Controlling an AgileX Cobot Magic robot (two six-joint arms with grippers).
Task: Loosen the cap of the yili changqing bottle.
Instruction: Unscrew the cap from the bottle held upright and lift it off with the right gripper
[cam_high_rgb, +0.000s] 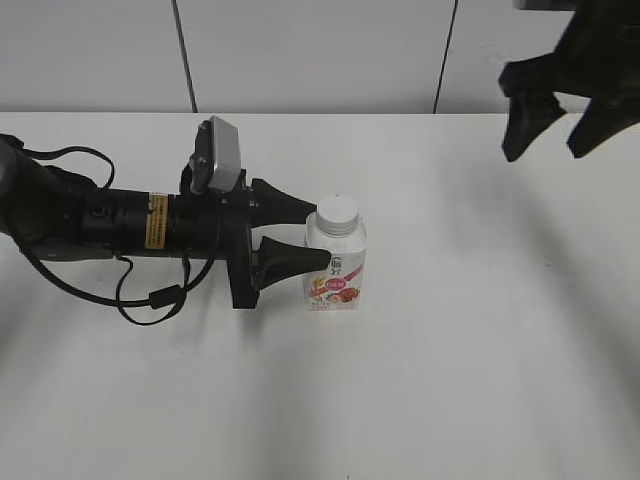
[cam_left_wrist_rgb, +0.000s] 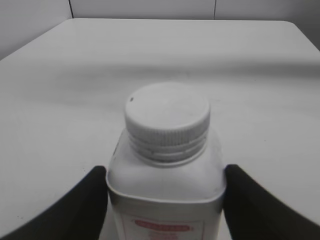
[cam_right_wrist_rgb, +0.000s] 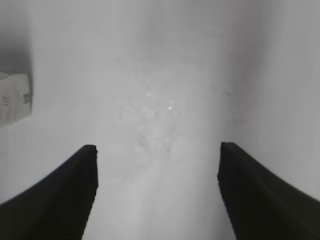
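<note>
The yili changqing bottle (cam_high_rgb: 335, 268) stands upright near the middle of the white table (cam_high_rgb: 470, 360). It is small, white and squarish, with a pink-red label. Its ribbed white cap (cam_high_rgb: 337, 213) sits on the neck. In the left wrist view the cap (cam_left_wrist_rgb: 167, 118) and bottle shoulders (cam_left_wrist_rgb: 165, 175) fill the centre. My left gripper (cam_high_rgb: 312, 236) reaches in level from the left, with a black finger pressed on each side of the bottle body (cam_left_wrist_rgb: 165, 200). My right gripper (cam_high_rgb: 545, 140) hangs open and empty high at the back right; its fingers (cam_right_wrist_rgb: 157, 165) show only bare table between them.
The left arm and its loose black cables (cam_high_rgb: 150, 298) lie across the left side of the table. A grey camera box (cam_high_rgb: 222, 152) sits on the left wrist. A white boxy thing (cam_right_wrist_rgb: 14, 97) shows at the right wrist view's left edge. Wall panels (cam_high_rgb: 300, 50) stand behind.
</note>
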